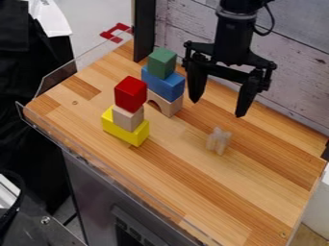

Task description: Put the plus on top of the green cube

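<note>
I have the gripper [217, 108] over the far side of the tabletop [193, 190], right of the stacks, with its fingers [246, 96] spread wide and wall and wood showing through the gap. The arm [234, 36] runs out past the top edge, so its upper part is cut off from me, and from this slant I can't judge how high the fingertips hang.

The plus [219, 140] sits on the tabletop, nearer to me than the gripper and apart from it. It's pale and partly see-through, so the wood tints it and I have trouble making out where its arms end.

The green cube [162, 62] tops the far stack, on the blue block [162, 83], which rests on a wooden arch [170, 105]. The nearer stack, just left of it, covers part of the arch's left side and a bit of the blue block. That one goes red block [130, 94], plain block [128, 118], yellow block [125, 129]; the plain block hides part of the yellow one's top. The dark post [145, 31] at the far left is cut off above.
</note>
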Action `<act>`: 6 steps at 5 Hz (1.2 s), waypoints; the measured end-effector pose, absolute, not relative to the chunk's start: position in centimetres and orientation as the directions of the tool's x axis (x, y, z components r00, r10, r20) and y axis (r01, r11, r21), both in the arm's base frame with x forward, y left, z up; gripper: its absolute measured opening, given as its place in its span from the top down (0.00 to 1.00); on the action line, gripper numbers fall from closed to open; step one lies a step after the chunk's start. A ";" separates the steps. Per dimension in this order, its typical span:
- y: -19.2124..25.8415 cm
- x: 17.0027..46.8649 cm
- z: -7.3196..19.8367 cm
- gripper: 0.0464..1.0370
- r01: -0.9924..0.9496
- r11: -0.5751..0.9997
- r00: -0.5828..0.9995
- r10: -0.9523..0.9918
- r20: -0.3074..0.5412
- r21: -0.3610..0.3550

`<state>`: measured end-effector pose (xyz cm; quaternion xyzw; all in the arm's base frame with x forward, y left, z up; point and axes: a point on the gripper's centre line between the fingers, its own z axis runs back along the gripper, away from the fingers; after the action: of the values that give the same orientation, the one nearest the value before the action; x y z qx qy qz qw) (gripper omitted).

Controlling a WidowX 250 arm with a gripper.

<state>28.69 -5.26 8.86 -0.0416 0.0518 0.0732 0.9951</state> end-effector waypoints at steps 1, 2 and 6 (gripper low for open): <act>-5.2 28.3 7.9 0.04 -0.156 0.986 0.979 0.145 -0.145 -0.066; -5.4 28.2 6.0 0.04 -0.169 0.984 0.967 0.154 -0.202 -0.059; -6.0 28.0 1.4 0.04 -0.142 0.988 0.941 0.116 -0.319 -0.058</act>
<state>28.00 -6.04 1.41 -0.0399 0.1593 0.0655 0.9842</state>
